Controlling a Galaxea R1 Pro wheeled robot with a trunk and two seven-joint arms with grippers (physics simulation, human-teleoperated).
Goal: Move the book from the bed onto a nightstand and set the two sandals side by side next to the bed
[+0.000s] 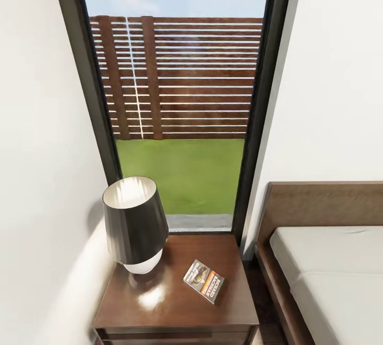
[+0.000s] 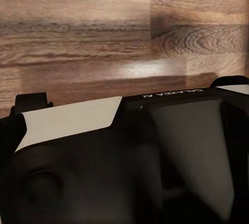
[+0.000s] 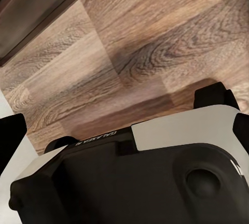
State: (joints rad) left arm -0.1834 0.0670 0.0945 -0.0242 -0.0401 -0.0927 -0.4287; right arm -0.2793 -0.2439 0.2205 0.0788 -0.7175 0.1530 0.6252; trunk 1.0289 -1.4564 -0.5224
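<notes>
We see the book (image 1: 204, 280) lying flat on the nightstand (image 1: 159, 313), just beside the lamp (image 1: 134, 224). Both tools are spread, not pressed together. Turning away for the sandals, we could clip the nightstand and topple the lamp.

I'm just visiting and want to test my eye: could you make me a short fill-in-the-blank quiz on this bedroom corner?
1. The book lies flat on the ____.
2. On the nightstand, the lamp stands to the ____ of the book in the head view.
3. Through the window, beyond the lawn, stands a slatted ____.
4. The bed carries a plain off-white ____.

Missing words: nightstand; left; fence; mattress
</notes>
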